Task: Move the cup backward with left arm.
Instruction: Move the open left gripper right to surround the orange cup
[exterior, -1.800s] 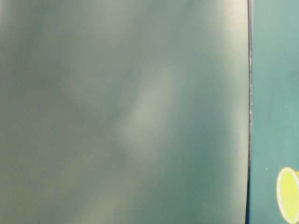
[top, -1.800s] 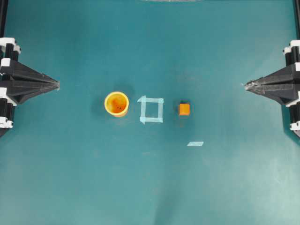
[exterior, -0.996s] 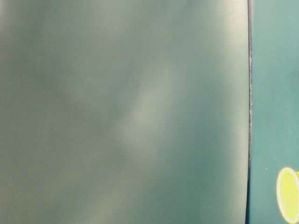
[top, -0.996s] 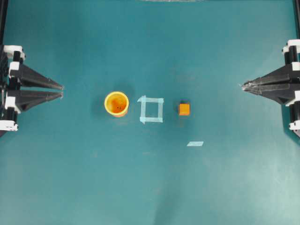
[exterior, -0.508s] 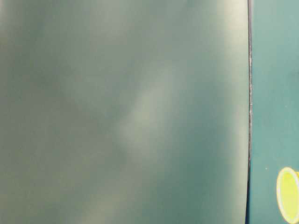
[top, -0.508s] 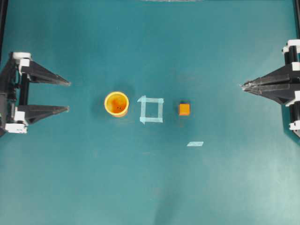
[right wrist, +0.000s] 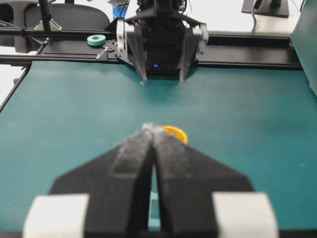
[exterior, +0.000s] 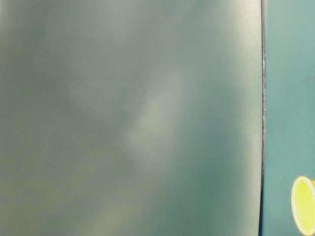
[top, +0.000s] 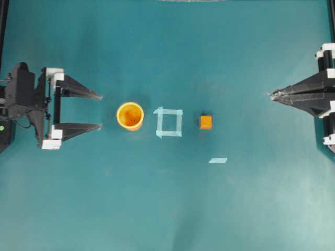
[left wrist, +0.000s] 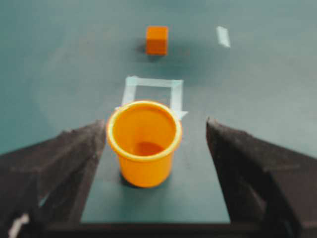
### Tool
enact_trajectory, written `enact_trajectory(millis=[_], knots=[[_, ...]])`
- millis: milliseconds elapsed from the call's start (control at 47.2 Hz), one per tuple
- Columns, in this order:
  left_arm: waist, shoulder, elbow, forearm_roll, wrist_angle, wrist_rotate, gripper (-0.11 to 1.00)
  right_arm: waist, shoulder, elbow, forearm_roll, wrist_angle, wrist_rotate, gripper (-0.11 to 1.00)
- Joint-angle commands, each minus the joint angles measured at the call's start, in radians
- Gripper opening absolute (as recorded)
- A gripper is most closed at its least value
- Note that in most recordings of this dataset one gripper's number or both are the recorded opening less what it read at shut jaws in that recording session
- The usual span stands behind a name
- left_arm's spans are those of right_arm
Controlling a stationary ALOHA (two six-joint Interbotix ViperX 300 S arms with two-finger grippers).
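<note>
Orange cup: upright, just left of tape square, untouched. Left gripper: jaws spread wide, tips just short of cup, nothing held. Right gripper: pinched closed, far right of cup. Grasp, backward move: 2 steps pending.

Bare table around cup; cube well apart.

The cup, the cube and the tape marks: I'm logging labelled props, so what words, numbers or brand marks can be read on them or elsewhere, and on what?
None can be read in any view.
The cup: plain, no print.
The orange cube: plain faces.
The tape square and tape strip: unmarked.
The roll of tape behind the table: too small and blurred to tell.
</note>
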Motion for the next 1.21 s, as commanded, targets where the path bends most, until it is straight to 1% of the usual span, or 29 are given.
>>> enact_trajectory(millis=[0,169,381,678,996,1186], knots=[[0.018,0.049,-0.018,0.000,-0.061,0.002,0.79,0.000,0.005,-0.034,0.000,-0.012,0.002,0.00],[0.035,0.147,-0.018,0.000,-0.110,-0.002,0.79,0.000,0.005,-0.035,0.000,-0.017,0.002,0.00],[0.015,0.233,-0.044,0.000,-0.114,-0.008,0.79,0.000,0.003,-0.037,0.000,-0.015,0.000,0.00],[0.009,0.342,-0.086,0.000,-0.114,-0.009,0.79,0.002,0.002,-0.043,0.000,-0.015,0.000,0.00],[0.003,0.434,-0.141,0.000,-0.121,-0.009,0.79,0.000,0.005,-0.046,0.000,-0.015,0.000,0.00],[0.003,0.448,-0.169,0.000,-0.140,-0.006,0.79,0.000,0.005,-0.046,0.000,-0.017,0.002,0.00]])
